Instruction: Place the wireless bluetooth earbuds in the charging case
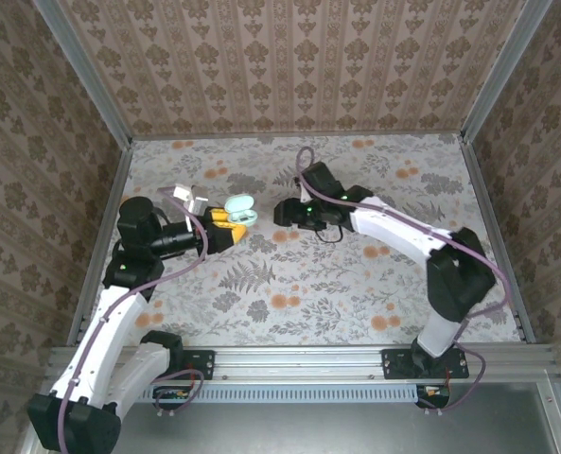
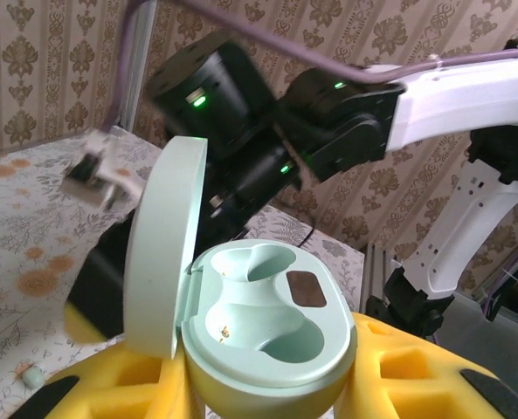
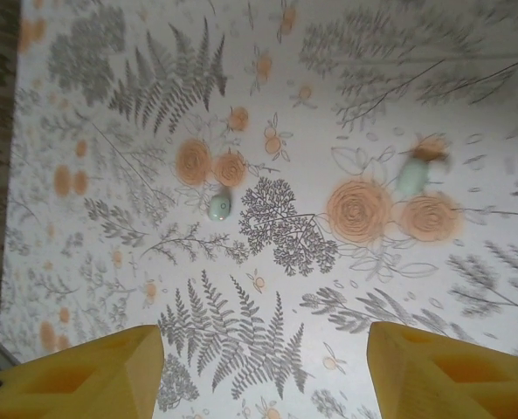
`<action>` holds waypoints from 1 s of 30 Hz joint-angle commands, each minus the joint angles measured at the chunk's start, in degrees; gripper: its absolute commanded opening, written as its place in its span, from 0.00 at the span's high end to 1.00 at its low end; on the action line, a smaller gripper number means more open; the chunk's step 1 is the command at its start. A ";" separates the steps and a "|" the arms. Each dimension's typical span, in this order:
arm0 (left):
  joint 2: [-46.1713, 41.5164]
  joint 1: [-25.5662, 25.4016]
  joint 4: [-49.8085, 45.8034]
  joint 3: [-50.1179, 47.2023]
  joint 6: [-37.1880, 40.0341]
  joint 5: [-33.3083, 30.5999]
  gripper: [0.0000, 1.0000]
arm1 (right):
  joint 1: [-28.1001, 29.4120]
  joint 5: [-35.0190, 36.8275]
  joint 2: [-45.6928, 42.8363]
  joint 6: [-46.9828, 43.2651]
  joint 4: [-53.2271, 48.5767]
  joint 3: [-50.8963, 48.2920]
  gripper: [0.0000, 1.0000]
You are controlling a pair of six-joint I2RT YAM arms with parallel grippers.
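Over the table's left side, your left gripper [image 1: 225, 230] is clenched on the open charging case [image 2: 267, 336], whose lid [image 2: 165, 253] stands upright. Your right gripper [image 3: 263, 371] hangs above the flowered table [image 3: 110, 105], released, with its yellow fingers [image 3: 451, 371] spread. Below it a pale earbud [image 3: 219, 205] lies beside two orange blooms, and a second earbud [image 3: 411, 175], blurred, lies well apart to its right

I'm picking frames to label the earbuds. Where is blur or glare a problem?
Right wrist: smeared toward the right, so the earbud at image right is a soft blob, the earbud at image left fairly crisp. Left wrist: charging case sharp, the white object behind it blurred. Top external: sharp, evenly lit, no glare.
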 commanded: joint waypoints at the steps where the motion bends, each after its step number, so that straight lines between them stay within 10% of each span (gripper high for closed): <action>1: -1.31 0.72 -1.83 -0.16 0.94 0.87 0.80 | 2.10 -1.31 5.79 3.01 1.35 5.16 0.37; 30: -1.57 3.65 -6.05 0.63 3.64 3.20 0.80 | 9.43 5.85 31.57 7.13 -3.95 26.33 0.65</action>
